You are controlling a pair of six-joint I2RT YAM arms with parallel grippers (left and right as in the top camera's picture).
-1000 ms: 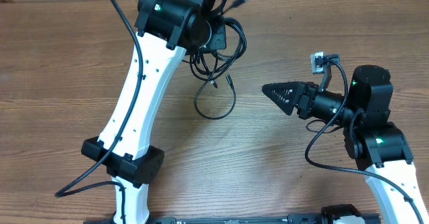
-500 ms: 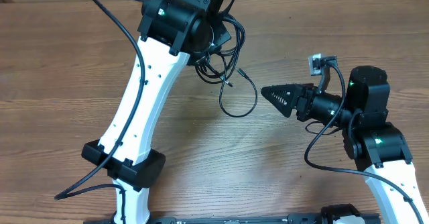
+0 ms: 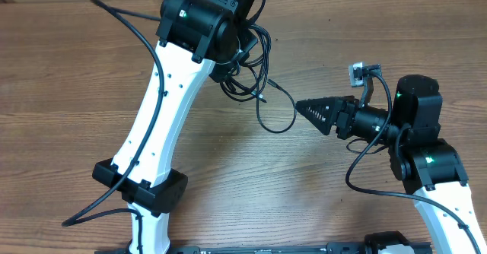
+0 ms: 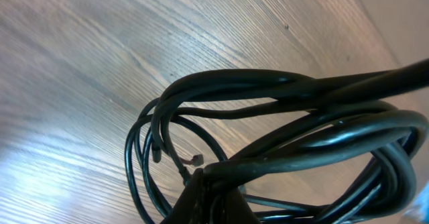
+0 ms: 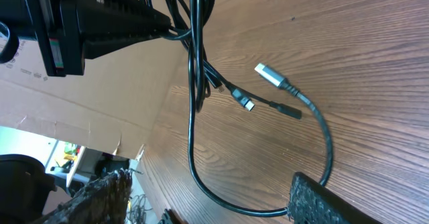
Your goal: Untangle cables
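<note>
Since a second ago, the hanging loop (image 3: pixel 275 115) of the cables (image 3: pixel 259 71) is sitting further toward the right edge. It was below your left arm's head, and now its outer curve is lying just beside the right gripper (image 3: pixel 303 105), which is itself keeping almost the same place.

Your left gripper (image 5: pixel 157 24) is holding the bundle up near the far edge of the worktop (image 3: pixel 76 94), about midway along it. Its fingers are clamping on several strands where they are crossing, and from there the strands are drooping toward the centre of the worktop.

In the right wrist view a silver plug (image 5: pixel 268 75) and a smaller plug (image 5: pixel 247 104) are showing against the wood, near each other but apart.

Your right gripper's fingers (image 5: pixel 100 194) are standing wide apart — the loop is running close to one of them, and whether it is touching cannot be told.
</note>
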